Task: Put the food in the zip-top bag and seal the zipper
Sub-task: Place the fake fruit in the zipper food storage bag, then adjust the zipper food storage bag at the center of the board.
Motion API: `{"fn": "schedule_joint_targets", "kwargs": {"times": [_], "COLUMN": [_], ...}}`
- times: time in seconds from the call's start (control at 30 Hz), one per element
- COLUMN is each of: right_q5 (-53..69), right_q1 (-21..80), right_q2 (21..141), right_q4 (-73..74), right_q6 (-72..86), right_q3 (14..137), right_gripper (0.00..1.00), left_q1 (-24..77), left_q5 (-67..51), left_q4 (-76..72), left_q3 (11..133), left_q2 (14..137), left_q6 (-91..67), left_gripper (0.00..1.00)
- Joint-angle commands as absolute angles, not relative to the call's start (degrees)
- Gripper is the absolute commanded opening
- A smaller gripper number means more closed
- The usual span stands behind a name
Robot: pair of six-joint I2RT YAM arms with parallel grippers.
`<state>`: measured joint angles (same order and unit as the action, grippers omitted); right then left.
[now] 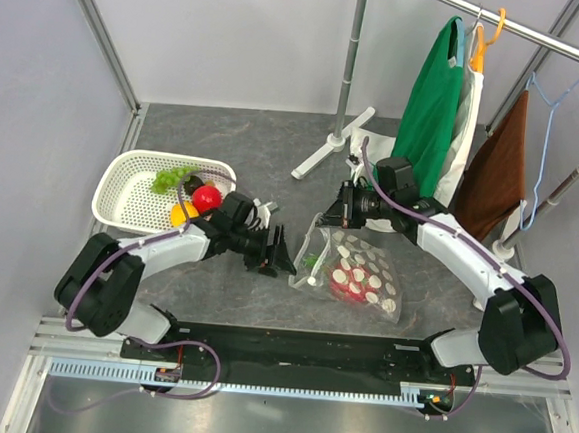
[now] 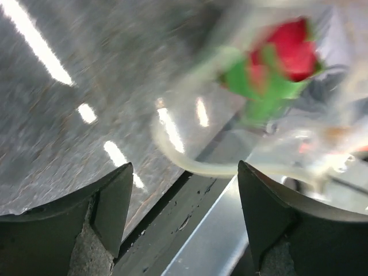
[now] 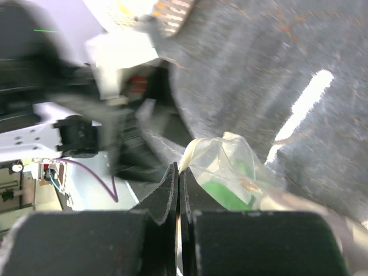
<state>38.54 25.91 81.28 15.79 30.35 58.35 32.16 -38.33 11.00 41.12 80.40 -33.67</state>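
The clear dotted zip-top bag (image 1: 360, 272) lies on the grey table between the arms, with a red food with green tips (image 1: 348, 284) inside. My right gripper (image 1: 327, 218) is shut on the bag's pale zipper edge (image 3: 192, 150) at its far left corner and holds it up. My left gripper (image 1: 282, 256) is open and empty just left of the bag's mouth. In the left wrist view my gripper (image 2: 185, 172) faces the curved zipper strip (image 2: 190, 164) and the red and green food (image 2: 284, 54). A green bunch (image 1: 172, 177), a red food (image 1: 207, 198) and a yellow-orange food (image 1: 183, 211) lie in the basket.
The white perforated basket (image 1: 130, 199) stands at the left, beside my left arm. A clothes rack with a green garment (image 1: 431, 102) and a brown cloth (image 1: 496, 173) stands at the back right, and its white foot (image 1: 330, 145) rests on the table.
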Motion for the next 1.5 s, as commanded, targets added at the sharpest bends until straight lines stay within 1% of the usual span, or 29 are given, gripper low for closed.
{"fn": "schedule_joint_targets", "kwargs": {"times": [0.0, 0.1, 0.2, 0.3, 0.33, 0.37, 0.4, 0.43, 0.47, 0.5, 0.57, 0.6, 0.67, 0.77, 0.9, 1.0, 1.13, 1.27, 1.4, 1.43, 1.47], "right_q5": [42.5, 42.7, 42.4, 42.3, 42.1, 41.8, 41.1, 40.3, 38.4, 37.3, 34.0, 33.3, 32.3, 31.6, 30.5, 28.2, 26.6, 23.9, 20.9, 20.7, 20.3], "right_q1": [25.9, 25.9, 25.9, 25.8, 25.9, 25.9, 25.8, 25.8, 25.9, 25.9, 26.0, 26.0, 26.5, 26.8, 26.8, 26.9, 27.1, 27.7, 27.8, 27.9, 27.8], "right_q2": [76.5, 75.6, 75.1, 75.6, 75.8, 75.8, 75.8, 75.9, 76.2, 76.3, 76.0, 75.8, 74.1, 72.2, 71.0, 70.4, 71.8, 74.1, 76.6, 76.9, 77.1], "right_q4": [9.8, 10.5, 10.5, 10.5, 10.6, 11.3, 12.2, 13.5, 16.5, 18.4, 22.9, 23.8, 24.9, 25.2, 27.4, 28.8, 30.1, 30.0, 31.4, 31.5, 31.8], "right_q6": [31.2, 30.8, 30.6, 30.7, 30.6, 30.2, 29.5, 27.4, 26.3, 24.7, 21.1, 20.1, 18.3, 17.8, 16.4, 15.9, 15.1, 14.7, 14.1, 14.1, 14.3], "right_q3": [59.8, 59.6, 59.4, 59.6, 59.7, 60.0, 60.5, 61.8, 62.5, 63.3, 65.0, 65.4, 66.0, 67.6, 73.4, 73.0, 71.5, 71.5, 73.0, 73.0, 73.0], "right_gripper": [0.00, 0.00, 0.00, 0.00, 0.00, 0.00, 0.00, 0.00, 0.00, 0.00, 0.00, 0.00, 0.00, 0.00, 0.00, 0.00, 0.00, 0.00, 0.00, 0.00, 0.00], "left_q1": [30.9, 30.9, 30.8, 30.9, 30.9, 30.4, 30.0, 29.5, 29.0, 29.0, 29.4, 29.5, 30.6, 32.6, 32.9, 32.8, 31.3, 28.1, 26.0, 25.8, 25.5], "left_q5": [-40.6, -40.9, -44.0, -46.1, -46.5, -46.7, -47.2, -47.5, -46.4, -46.1, -45.4, -44.9, -44.0, -44.6, -46.5, -42.0, -33.7, -31.1, -30.3, -30.4, -31.1], "left_q4": [1.9, -2.7, -6.1, -9.6, -8.6, -6.8, -4.9, 1.4, 5.2, 9.8, 19.3, 21.9, 27.2, 31.8, 34.0, 35.9, 38.8, 40.0, 41.0, 40.9, 41.0], "left_q3": [37.4, 37.3, 37.4, 36.7, 37.1, 37.8, 39.8, 41.2, 43.2, 47.9, 53.1, 58.1, 63.9, 68.2, 69.5, 69.2, 69.6, 70.0, 71.5, 71.6, 71.9], "left_q2": [82.7, 84.4, 86.9, 87.6, 86.9, 86.3, 85.4, 84.2, 81.8, 80.5, 77.7, 77.0, 75.5, 75.0, 73.0, 70.8, 71.5, 74.3, 78.1, 78.6, 78.8], "left_q6": [-42.5, -44.8, -47.7, -50.2, -49.9, -48.2, -47.1, -46.0, -42.3, -40.4, -36.8, -35.5, -32.4, -29.7, -29.3, -26.8, -22.4, -18.5, -15.9, -15.6, -14.6], "left_gripper": [0.80, 0.80, 0.76, 0.62, 0.45, 0.35, 0.23, 0.05, 0.02, 0.02, 0.02, 0.02, 0.02, 0.02, 0.02, 0.02, 0.02, 0.03, 0.08, 0.12, 0.13]}}
